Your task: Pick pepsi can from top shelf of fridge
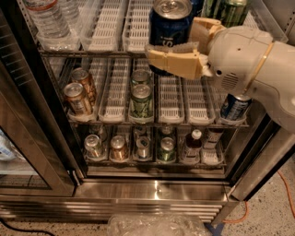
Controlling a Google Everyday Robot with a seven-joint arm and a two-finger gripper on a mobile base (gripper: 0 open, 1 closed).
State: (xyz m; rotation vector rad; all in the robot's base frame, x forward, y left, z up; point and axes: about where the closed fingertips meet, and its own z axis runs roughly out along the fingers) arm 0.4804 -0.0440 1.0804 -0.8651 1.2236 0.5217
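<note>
ok, the tan two-finger gripper (173,41) is clamped on the tall dark blue pepsi can (168,25), one finger across its front and the other behind its right side. the can is held in the air just in front of the wire-and-white-tray top shelf (108,32), base below the lip. so the grasp looks done; drawing it clear of the stainless steel fridge (152,191) is left. green-patterned cans (230,11) crowd just right. room opens toward the camera, and the dark-framed glass door (32,138) is well left.
</note>
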